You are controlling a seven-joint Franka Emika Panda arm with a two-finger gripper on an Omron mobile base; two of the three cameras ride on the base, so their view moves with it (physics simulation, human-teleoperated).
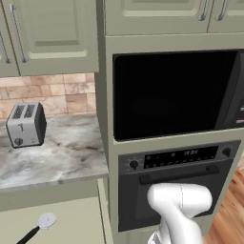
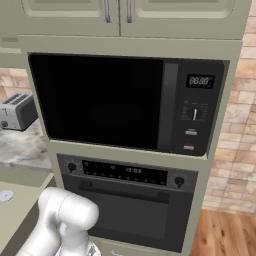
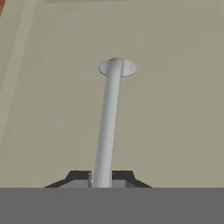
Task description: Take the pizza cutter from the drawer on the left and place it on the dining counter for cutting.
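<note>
**Gripper clamped on the drawer's bar handle**

Gripper (image 3: 101,181) fingers sit closed on either side of the silver bar handle (image 3: 108,127), pinching it against the olive-beige drawer (image 3: 175,109) front, a hold suited to pulling or steadying the drawer. In the left base view the pizza cutter (image 1: 37,228) lies in the open drawer, below the marble top's front edge, wheel toward the toaster (image 1: 26,125). The microwave (image 2: 125,102) clock shows 88:88.

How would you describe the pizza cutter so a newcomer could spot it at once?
Start at the marble countertop with the toaster. Just below it, inside the open drawer, lies the pizza cutter: a slim black handle ending in a pale round wheel, the one loose item there.
</note>
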